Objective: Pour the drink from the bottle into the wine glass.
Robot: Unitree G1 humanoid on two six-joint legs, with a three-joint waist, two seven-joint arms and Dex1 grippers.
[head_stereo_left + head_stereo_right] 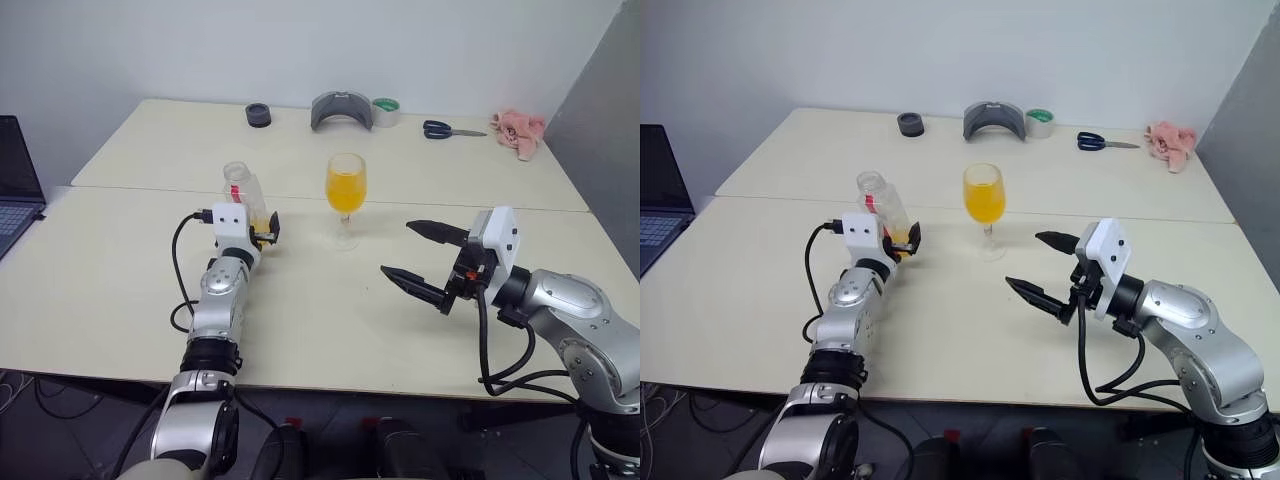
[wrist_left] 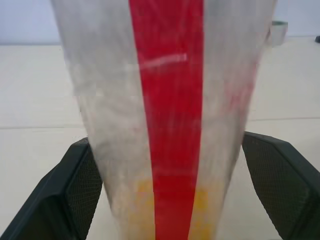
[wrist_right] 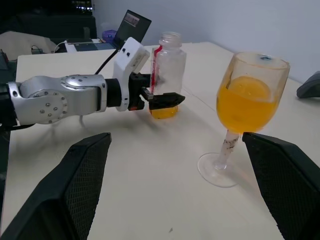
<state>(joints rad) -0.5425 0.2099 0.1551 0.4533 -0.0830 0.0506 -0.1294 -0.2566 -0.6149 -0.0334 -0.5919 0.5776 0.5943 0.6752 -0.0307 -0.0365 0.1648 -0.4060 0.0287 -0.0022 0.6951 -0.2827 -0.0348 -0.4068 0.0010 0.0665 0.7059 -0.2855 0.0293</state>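
Note:
The bottle [image 1: 243, 195] stands capless on the table, clear with a red stripe and a little orange drink [image 3: 164, 112] left at its bottom. My left gripper [image 1: 264, 232] is level around its lower part, open, one finger [image 2: 75, 190] on each side. To the right of the bottle stands the wine glass [image 1: 346, 190], its bowl over half full of the drink [image 1: 346, 192]. My right gripper [image 1: 398, 249] hovers open and empty to the right of the glass, pointing at it.
Two tables meet at a seam [image 1: 500, 207]. Along the far edge lie a black round object [image 1: 259, 115], a grey curved piece [image 1: 341, 110], a tape roll [image 1: 386, 112], scissors [image 1: 450, 129] and a pink cloth [image 1: 520, 130]. A laptop [image 1: 15, 185] sits at the left.

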